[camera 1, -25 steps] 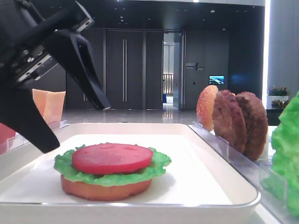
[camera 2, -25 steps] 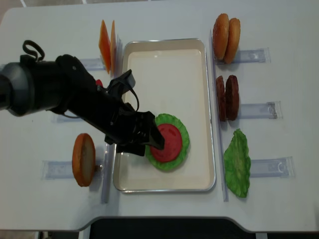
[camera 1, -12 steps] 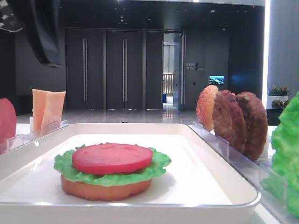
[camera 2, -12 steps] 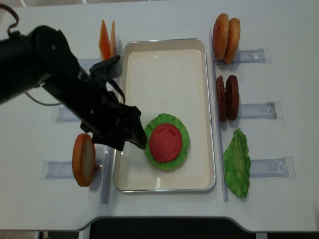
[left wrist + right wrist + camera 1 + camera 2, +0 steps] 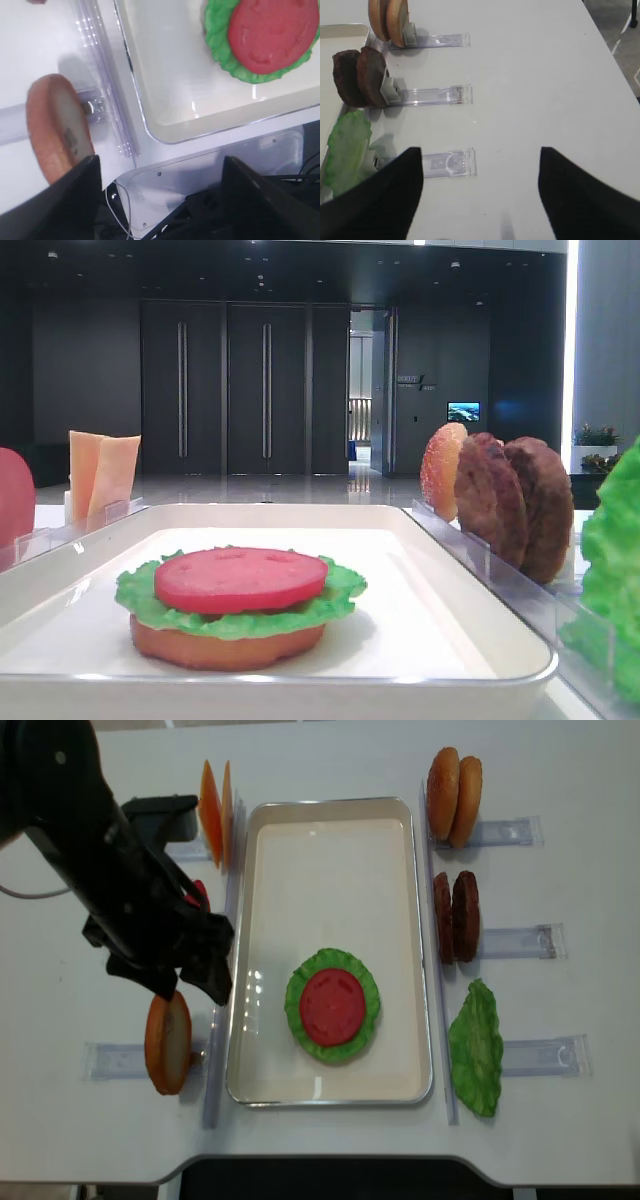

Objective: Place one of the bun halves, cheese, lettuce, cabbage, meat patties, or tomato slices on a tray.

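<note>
On the white tray [image 5: 330, 850] lies a stack: a flat bun half [image 5: 228, 645], a lettuce leaf [image 5: 357, 972] and a tomato slice [image 5: 332, 1007] on top. In the low front view the tomato slice [image 5: 240, 578] lies flat on the lettuce. My left gripper [image 5: 190, 988] hangs open and empty over the tray's left rim, above a standing bun half [image 5: 167, 1042]. The left wrist view shows the stack's tomato [image 5: 272, 32], the tray [image 5: 165, 90] and that bun half [image 5: 57, 125]. My right gripper [image 5: 480, 152] is open over bare table right of the holders.
Cheese slices [image 5: 213, 810] stand in a holder left of the tray. To its right stand two bun halves [image 5: 455, 782], two meat patties [image 5: 455, 915] and a lettuce leaf [image 5: 475, 1045] in clear holders [image 5: 447, 164]. Another tomato slice [image 5: 12, 495] shows at far left.
My left gripper has drawn back leftward off the tomato slice, out of the low front view. The tomato slice stays on the lettuce.
</note>
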